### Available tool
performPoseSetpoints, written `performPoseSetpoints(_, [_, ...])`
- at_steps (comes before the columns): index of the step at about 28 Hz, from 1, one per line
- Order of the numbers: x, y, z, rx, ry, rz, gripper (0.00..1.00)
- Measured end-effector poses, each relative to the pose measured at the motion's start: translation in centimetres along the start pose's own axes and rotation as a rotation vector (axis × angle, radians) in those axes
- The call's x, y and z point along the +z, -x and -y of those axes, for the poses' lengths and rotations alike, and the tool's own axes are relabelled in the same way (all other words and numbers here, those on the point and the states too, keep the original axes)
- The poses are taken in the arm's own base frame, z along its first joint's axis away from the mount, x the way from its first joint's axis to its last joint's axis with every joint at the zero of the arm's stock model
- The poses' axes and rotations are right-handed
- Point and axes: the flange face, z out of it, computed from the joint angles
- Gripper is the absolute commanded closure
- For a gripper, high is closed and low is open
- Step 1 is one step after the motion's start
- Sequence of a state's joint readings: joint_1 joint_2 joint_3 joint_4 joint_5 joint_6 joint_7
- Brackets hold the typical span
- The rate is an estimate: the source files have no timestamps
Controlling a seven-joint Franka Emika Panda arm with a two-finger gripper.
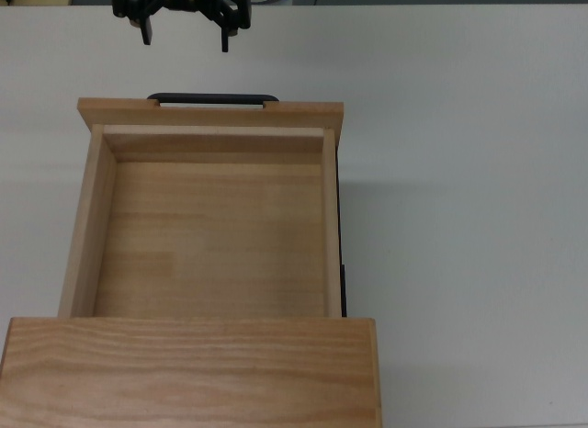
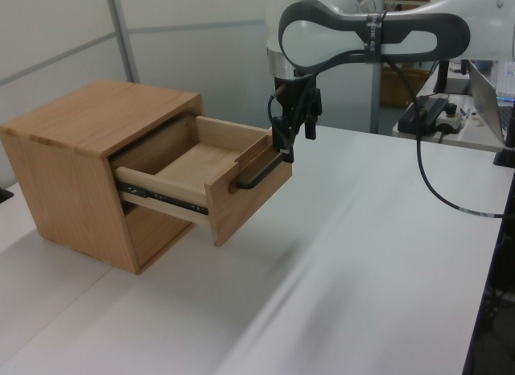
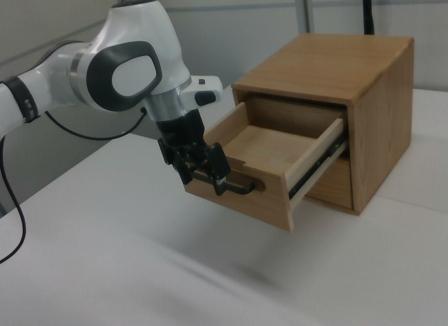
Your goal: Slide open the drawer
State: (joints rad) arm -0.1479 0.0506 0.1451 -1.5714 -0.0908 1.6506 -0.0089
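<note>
The light wooden drawer (image 1: pixel 211 109) stands pulled far out of the wooden cabinet (image 1: pixel 193 373), its inside bare. Its black wire handle (image 1: pixel 213 99) runs along the front panel. My gripper (image 1: pixel 185 33) is open and holds nothing; it sits beyond the handle, near the top view's upper edge. In the left view the gripper (image 2: pixel 296 143) hangs just above the handle (image 2: pixel 257 174), apart from it. In the right view the gripper (image 3: pixel 204 178) is close over the handle (image 3: pixel 241 188) in front of the drawer (image 3: pixel 269 154).
The cabinet (image 2: pixel 88 125) stands on a white table (image 2: pixel 338 278) that stretches wide to the left view's right. A black cable (image 2: pixel 438 194) hangs from the arm. Equipment (image 2: pixel 430 109) lies on another desk behind.
</note>
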Motion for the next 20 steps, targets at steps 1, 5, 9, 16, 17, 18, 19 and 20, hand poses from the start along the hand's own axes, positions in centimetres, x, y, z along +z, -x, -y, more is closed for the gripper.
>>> performPoseSetpoints(1, [-0.05, -0.01, 0.01, 0.001, -0.002, -0.001, 0.0])
performPoseSetpoints(5, [-0.37, -0.04, 0.06, 0.014, -0.013, -0.008, 0.0])
performPoseSetpoints(9, [-0.52, -0.06, 0.08, 0.032, -0.017, -0.011, 0.0])
performPoseSetpoints(16, [-0.7, -0.05, 0.08, 0.063, -0.018, -0.012, 0.0])
performPoseSetpoints(17, [-0.73, -0.01, 0.07, 0.064, -0.018, -0.009, 0.0])
performPoseSetpoints(18, [-0.79, 0.04, 0.07, 0.065, -0.018, -0.006, 0.0])
performPoseSetpoints(19, [-0.85, 0.08, 0.08, 0.065, -0.018, -0.003, 0.0])
performPoseSetpoints(20, [-0.95, 0.14, 0.18, 0.063, -0.018, 0.001, 0.0])
